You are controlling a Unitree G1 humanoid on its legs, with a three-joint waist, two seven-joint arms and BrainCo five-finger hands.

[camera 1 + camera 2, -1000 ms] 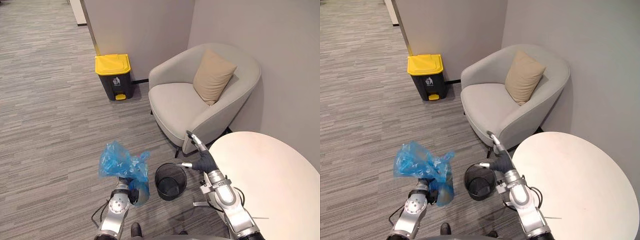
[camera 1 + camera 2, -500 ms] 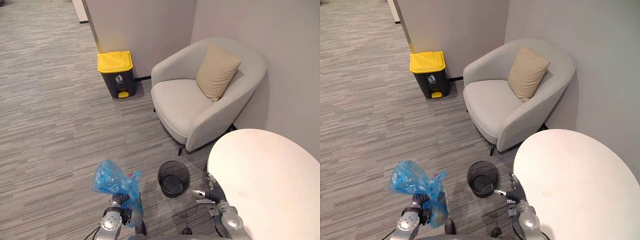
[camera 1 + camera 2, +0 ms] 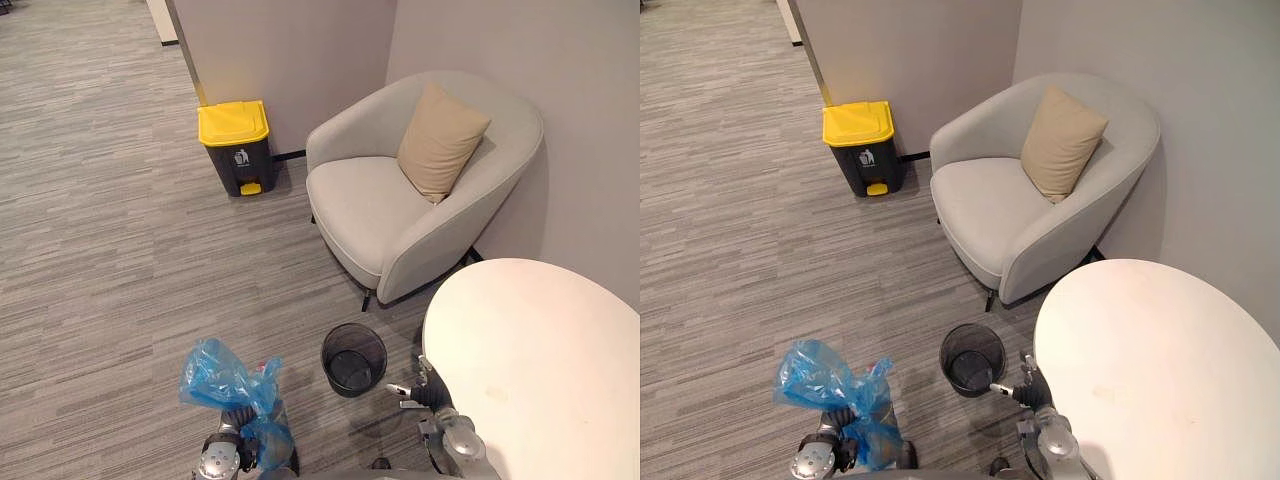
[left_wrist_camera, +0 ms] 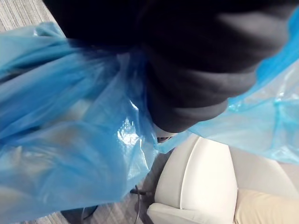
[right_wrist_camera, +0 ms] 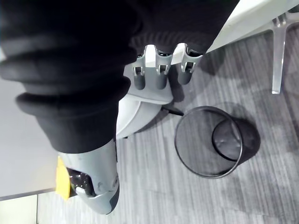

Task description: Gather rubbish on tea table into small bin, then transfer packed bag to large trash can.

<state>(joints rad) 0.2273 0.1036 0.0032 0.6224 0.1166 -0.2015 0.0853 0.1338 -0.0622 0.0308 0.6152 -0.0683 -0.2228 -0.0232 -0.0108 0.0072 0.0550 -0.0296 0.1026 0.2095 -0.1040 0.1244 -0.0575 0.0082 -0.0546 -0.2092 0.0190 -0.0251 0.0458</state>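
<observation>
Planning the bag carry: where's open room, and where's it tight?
Widest bare stretch: carpet from the blue bag up to the yellow-lidded trash can, left of the armchair. The top of the round table is bare too. Tight spot: around the small mesh bin, hemmed by armchair and table edge.

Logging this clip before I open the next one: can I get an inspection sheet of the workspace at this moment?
Surface: round white table, nothing seen on its top.
Job's things: blue bag held off the floor; black mesh bin on the floor beside the table, no liner seen; yellow-lidded trash can by the wall, lid shut.
Clutter: nothing seen.
Hands: left hand grips the bag's neck; right hand open, holding nothing, near the bin.
Cables: nothing seen.
Surroundings: grey armchair with a beige cushion; grey carpet floor.
</observation>
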